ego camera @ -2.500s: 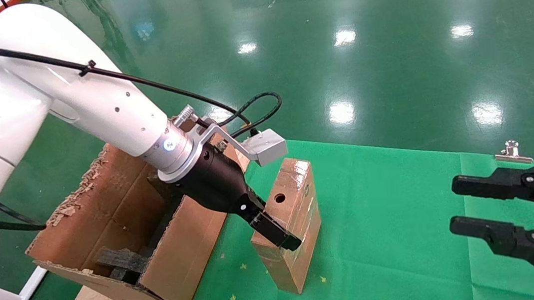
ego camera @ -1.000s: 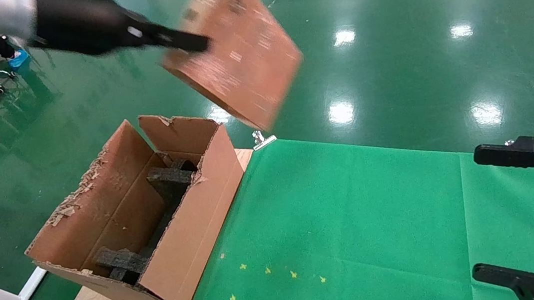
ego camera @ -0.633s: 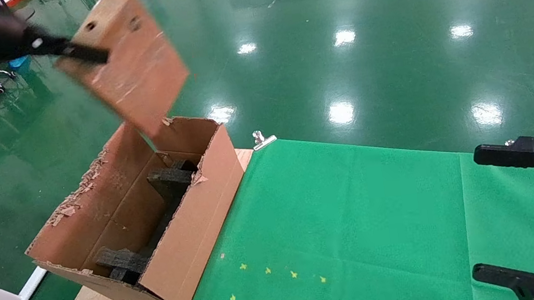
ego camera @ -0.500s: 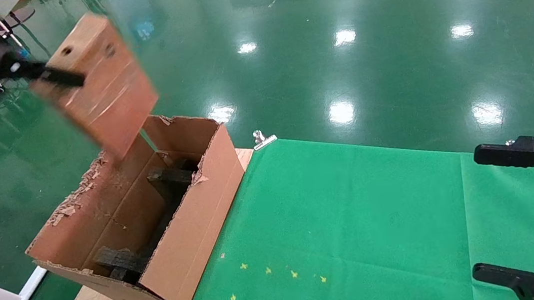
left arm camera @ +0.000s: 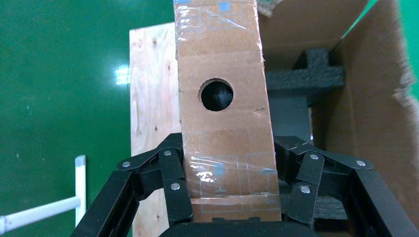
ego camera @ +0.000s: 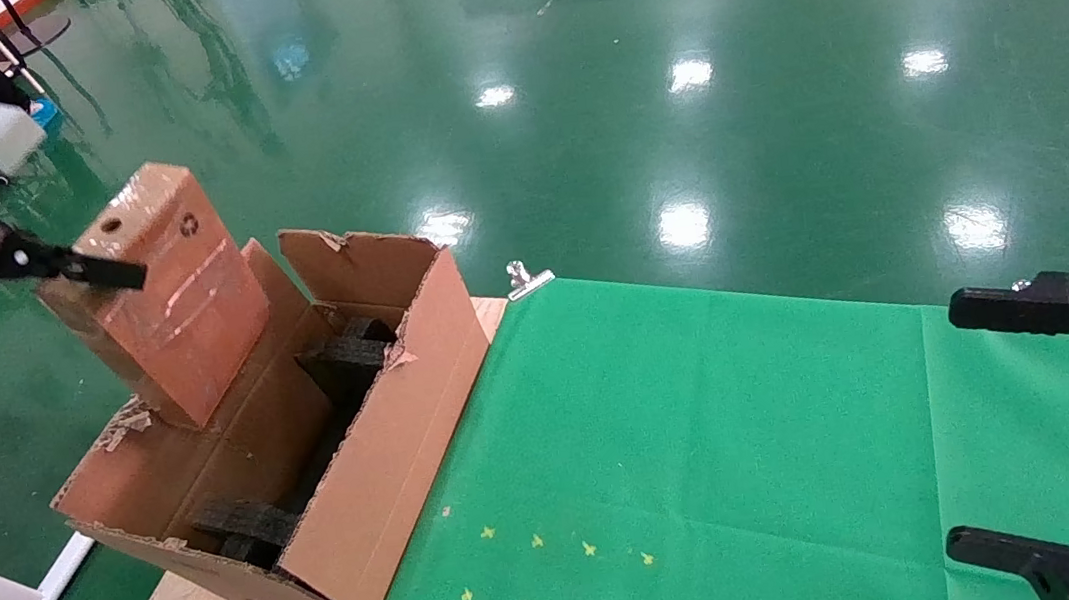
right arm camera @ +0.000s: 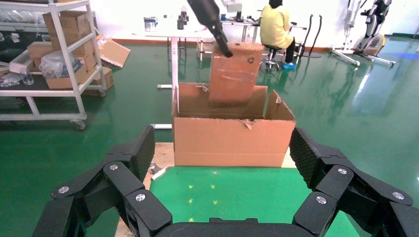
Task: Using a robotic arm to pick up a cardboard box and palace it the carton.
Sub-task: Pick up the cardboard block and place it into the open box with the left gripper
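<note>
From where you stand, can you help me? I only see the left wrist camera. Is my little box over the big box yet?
Observer: Yes. The head view shows the cardboard box hanging over the far left part of the carton, its low corner at the torn rim.
Operator: Is it straight?
Observer: No, it hangs tilted in the left gripper.
Operator: Where's my other hand?
Observer: The right gripper is open, over the green cloth, away from the carton.
</note>
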